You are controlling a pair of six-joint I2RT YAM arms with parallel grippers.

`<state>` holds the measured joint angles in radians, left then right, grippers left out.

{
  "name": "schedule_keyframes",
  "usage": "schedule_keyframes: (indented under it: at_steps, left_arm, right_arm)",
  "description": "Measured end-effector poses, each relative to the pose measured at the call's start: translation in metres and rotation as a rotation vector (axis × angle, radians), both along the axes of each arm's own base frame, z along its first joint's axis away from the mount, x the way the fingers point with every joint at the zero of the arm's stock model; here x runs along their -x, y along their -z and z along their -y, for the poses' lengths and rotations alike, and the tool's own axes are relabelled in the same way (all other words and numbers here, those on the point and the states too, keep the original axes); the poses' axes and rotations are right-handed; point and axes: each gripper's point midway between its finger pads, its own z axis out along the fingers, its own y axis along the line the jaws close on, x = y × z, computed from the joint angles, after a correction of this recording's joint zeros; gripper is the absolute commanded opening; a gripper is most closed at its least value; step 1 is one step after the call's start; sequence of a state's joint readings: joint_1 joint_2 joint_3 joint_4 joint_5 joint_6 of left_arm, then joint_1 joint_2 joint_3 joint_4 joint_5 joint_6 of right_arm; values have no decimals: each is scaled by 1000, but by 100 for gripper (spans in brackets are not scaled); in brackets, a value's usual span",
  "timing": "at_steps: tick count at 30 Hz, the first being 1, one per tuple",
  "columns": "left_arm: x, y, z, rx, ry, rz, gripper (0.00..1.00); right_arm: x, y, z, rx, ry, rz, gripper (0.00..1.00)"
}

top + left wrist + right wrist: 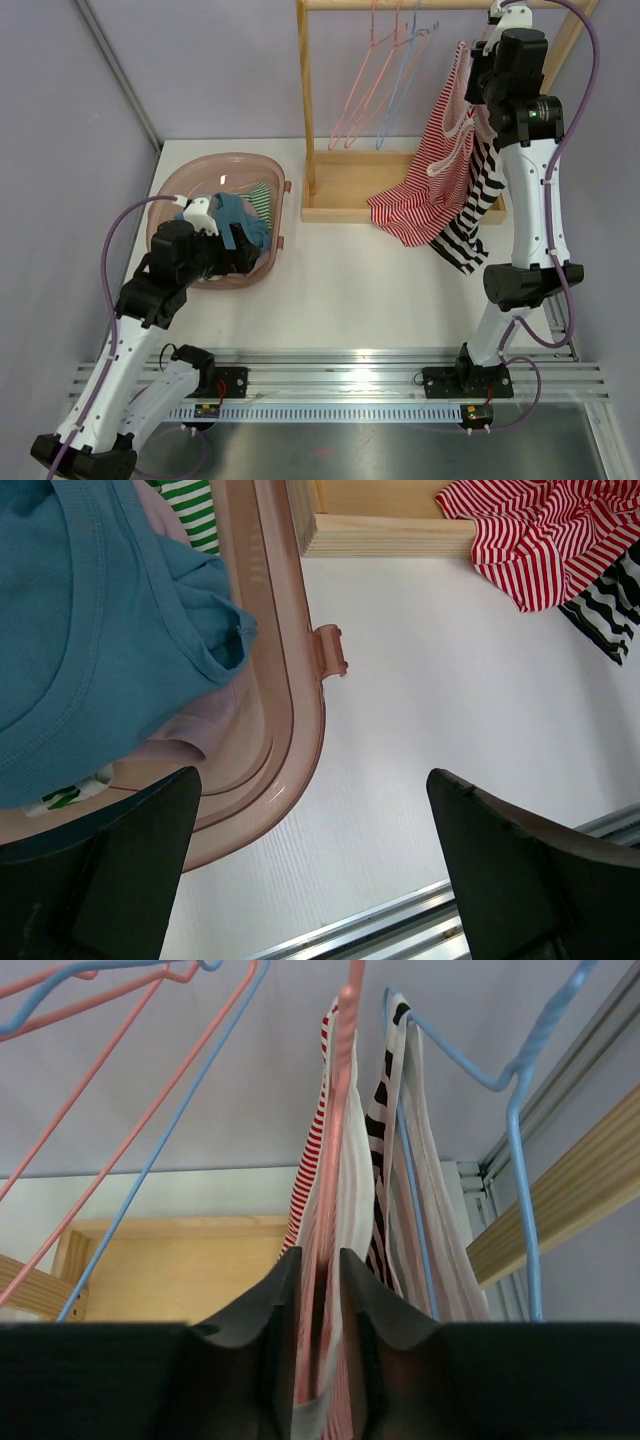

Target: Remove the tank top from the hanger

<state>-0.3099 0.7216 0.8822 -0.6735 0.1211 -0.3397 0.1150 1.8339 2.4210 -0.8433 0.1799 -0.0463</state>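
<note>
The red-striped tank top (425, 180) is hung on a pink hanger (343, 1090) at the far right of the wooden rack (305, 100), with its hem draped onto the rack's base. Its strap is pinched between the narrowed fingers of the right tool (320, 1265). The left tool (312, 780) is held spread wide over the rim of the pink basket (300, 690), at the left of the counter (350, 290).
</note>
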Motion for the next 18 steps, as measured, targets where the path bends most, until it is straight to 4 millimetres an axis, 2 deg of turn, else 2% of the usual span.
schedule_keyframes:
  at_steps: [4,9,18]
  left_arm:
    - [1,2,3,7,16,-7,99]
    - [1,0,6,19,30,4,99]
    - [1,-1,7,23,37,4,99]
  right_arm:
    - [1,-5,-3,-5,-21,13,10]
    - [0,-5,-7,-14,-43,12,1]
    - [2,-9,-23,-76,-108,25,0]
